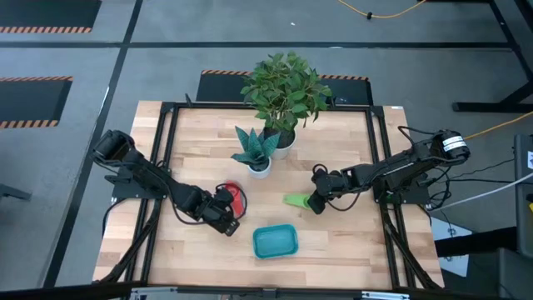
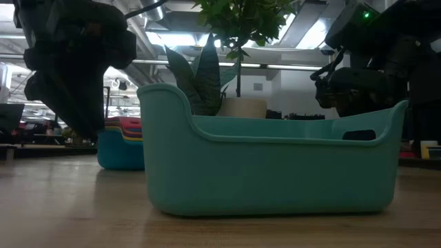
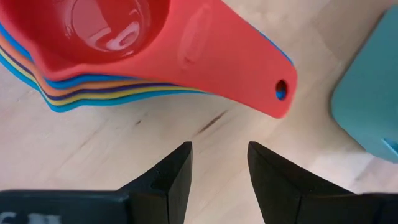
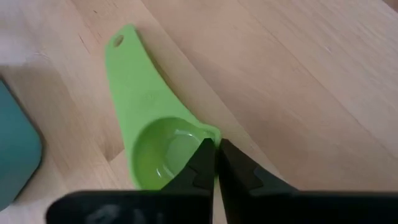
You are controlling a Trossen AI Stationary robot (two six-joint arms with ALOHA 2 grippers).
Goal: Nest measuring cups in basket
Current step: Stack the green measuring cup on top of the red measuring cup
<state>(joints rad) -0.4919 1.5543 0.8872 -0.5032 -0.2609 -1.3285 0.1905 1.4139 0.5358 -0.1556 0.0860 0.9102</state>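
Note:
A stack of nested measuring cups [image 3: 112, 37], red on top of orange, purple, yellow and blue, stands on its base on the table, left of centre [image 1: 236, 198]. My left gripper [image 3: 219, 162] is open and hovers just short of the red handle's free end [image 3: 273, 93]. A single green measuring cup [image 4: 155, 137] lies right of centre [image 1: 295, 200], its handle pointing toward the table's left. My right gripper [image 4: 215, 163] is shut on it. The teal basket [image 1: 275, 242] sits near the front edge, between the two grippers; nothing shows inside it. My right gripper pinches the rim of the green cup's bowl [image 4: 212, 133], about a quarter turn round from the handle. One finger [image 4: 200, 163] is over the inside of the bowl and the other outside. The fingers slant down from the table's right. The cup appears to lie flat on the table.
Two potted plants stand toward the far middle: a leafy one [image 1: 285, 92] and a small spiky one in a white pot [image 1: 256, 150]. Bare wood lies around the basket [image 2: 275, 165]. A black frame edges the table on the left and right.

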